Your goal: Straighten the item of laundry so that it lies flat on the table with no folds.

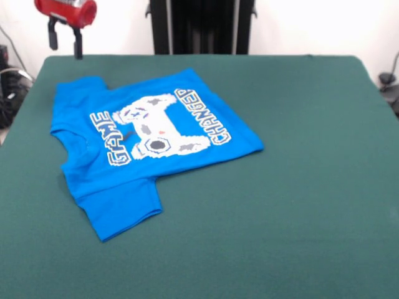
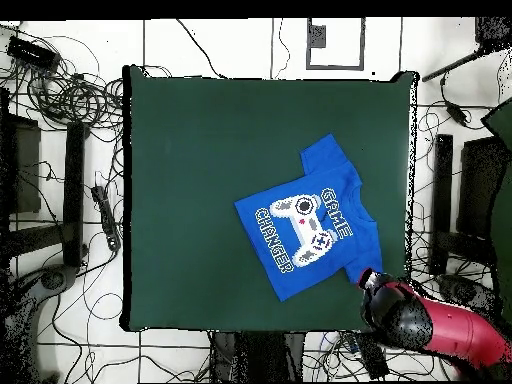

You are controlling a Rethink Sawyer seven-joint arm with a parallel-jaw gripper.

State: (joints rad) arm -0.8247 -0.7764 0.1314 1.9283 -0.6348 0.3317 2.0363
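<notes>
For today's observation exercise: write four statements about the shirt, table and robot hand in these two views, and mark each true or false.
1. The blue T-shirt lies print side up. True.
2. The hand grips the shirt. False: it hangs apart, above the table's corner.
3. The shirt covers most of the table. False: green top shows on all sides.
4. The shirt lies askew to the table's edges. True.
</notes>
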